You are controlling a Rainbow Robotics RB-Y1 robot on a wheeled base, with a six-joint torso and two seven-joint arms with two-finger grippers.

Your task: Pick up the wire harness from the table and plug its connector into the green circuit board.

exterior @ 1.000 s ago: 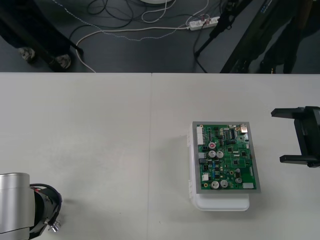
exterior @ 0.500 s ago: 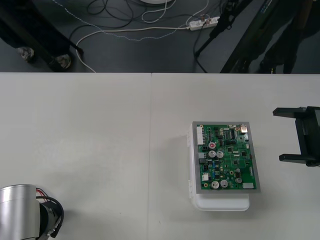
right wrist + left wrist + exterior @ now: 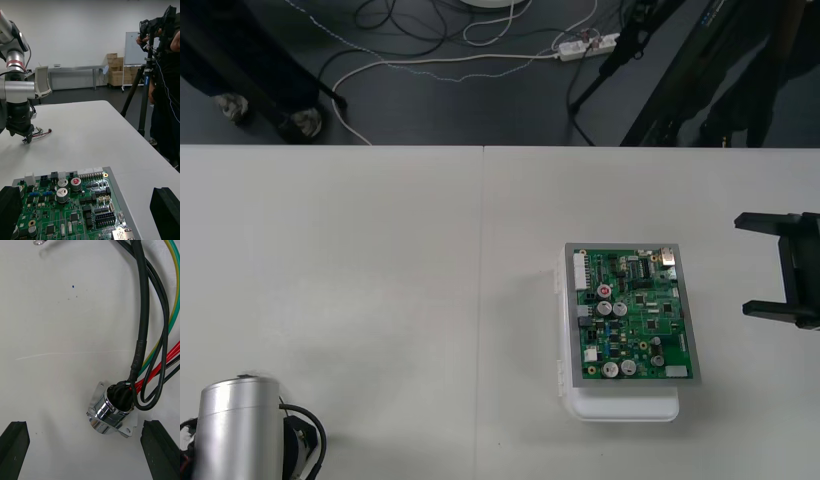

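board (image 3: 632, 315) sits on its white base (image 3: 620, 405) on the table (image 3: 380, 260). everything below is placed off the board.

left gripper (image 3: 85, 423): well apart from the board, out past its left side and nearer the robot than the board's near edge. left arm (image 3: 238, 430) points down at the table there. left fingers (image 3: 15, 446) are spread wide, holding nothing, clear of the socket on both sides.

harness (image 3: 143, 315): lies on the table right under the left gripper, so likewise far off the board's left side. not plugged in, and no part of it touches the board. socket (image 3: 110, 410) rests on the table between the left fingers, nearer one than the other, touching neither; chrome barrel tilted. wires (image 3: 157, 369) (black, red, green, yellow) leave the socket's back and run away from the gripper; one thin black one loops beside the socket. can't tell where the plug end is.

right gripper (image 3: 744, 265): near the board's right side with a clear gap between, fingertips aimed at the board. right fingers (image 3: 770, 221) are wide apart, empty. right wrist view looks across the board toward its left side: harness shows as a small tangle on the table at the left arm's tip, well beyond the board.
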